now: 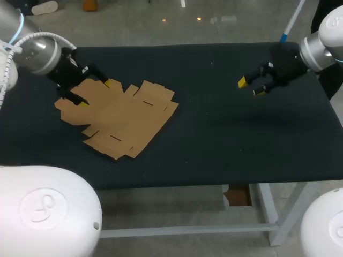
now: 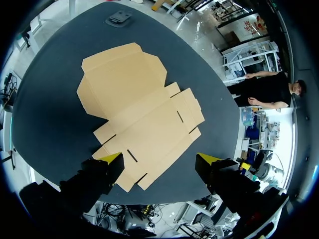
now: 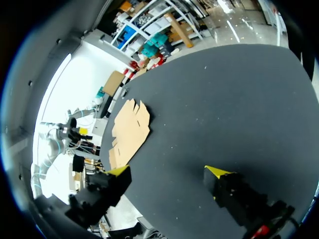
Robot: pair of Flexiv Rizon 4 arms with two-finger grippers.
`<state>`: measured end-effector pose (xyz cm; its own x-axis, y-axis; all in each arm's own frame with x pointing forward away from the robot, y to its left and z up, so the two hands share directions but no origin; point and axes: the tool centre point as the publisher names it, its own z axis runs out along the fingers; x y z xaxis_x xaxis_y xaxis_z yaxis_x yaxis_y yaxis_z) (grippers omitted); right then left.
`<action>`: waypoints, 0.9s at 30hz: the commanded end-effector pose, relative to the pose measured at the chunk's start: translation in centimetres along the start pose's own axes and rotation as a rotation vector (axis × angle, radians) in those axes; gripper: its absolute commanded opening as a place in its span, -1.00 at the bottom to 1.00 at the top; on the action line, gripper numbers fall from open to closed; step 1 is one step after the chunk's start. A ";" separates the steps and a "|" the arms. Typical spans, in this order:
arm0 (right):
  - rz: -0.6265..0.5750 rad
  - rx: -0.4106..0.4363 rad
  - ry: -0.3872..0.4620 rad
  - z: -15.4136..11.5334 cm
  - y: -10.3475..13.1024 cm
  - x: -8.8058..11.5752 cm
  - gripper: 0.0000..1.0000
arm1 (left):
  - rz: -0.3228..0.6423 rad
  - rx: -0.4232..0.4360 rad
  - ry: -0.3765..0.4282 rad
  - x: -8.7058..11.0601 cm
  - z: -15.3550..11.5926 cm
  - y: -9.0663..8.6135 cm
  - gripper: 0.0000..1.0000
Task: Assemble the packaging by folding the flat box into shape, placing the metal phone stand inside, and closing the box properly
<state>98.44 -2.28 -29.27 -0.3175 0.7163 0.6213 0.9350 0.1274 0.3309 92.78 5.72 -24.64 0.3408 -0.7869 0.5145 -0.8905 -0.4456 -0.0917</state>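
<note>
A dark bench (image 1: 225, 134) carries the work. One flat cardboard box (image 1: 120, 115) lies unfolded on its left part, every flap down. The left arm (image 1: 32, 51) comes in over the box's left edge. The left jaws stand open well above the flaps there, gripping nothing. The right arm (image 1: 321, 45) hangs over bare bench, well apart from the box, and the right jaws are open and empty too. In the left wrist view a small dark grey piece (image 2: 118, 18) sits near the bench's edge beyond the box. It is probably the phone stand, though too small to tell for sure.

The step in hand looks to be the first fold. To do it well, the left jaws should pinch a side flap close to its crease, not at its tip, and raise it along the scored line. The right arm should come across and press the middle panel down, so the sheet cannot slide.

Counted: one box, one likely stand, two arms.
</note>
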 end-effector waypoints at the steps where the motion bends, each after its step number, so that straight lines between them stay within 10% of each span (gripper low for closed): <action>1: -0.033 0.050 0.012 0.8 1.5 0.3 1.00 | -0.005 0.032 -0.020 -0.3 0.0 1.6 1.00; 27: -0.308 0.277 0.058 11.9 8.0 5.2 1.00 | -0.021 0.014 -0.020 -2.2 -0.7 0.8 1.00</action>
<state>104.75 9.18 -31.23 -0.5900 0.5860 0.5554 0.8073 0.4163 0.4183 90.66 7.24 -25.50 0.3625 -0.7816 0.5077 -0.8759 -0.4718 -0.1009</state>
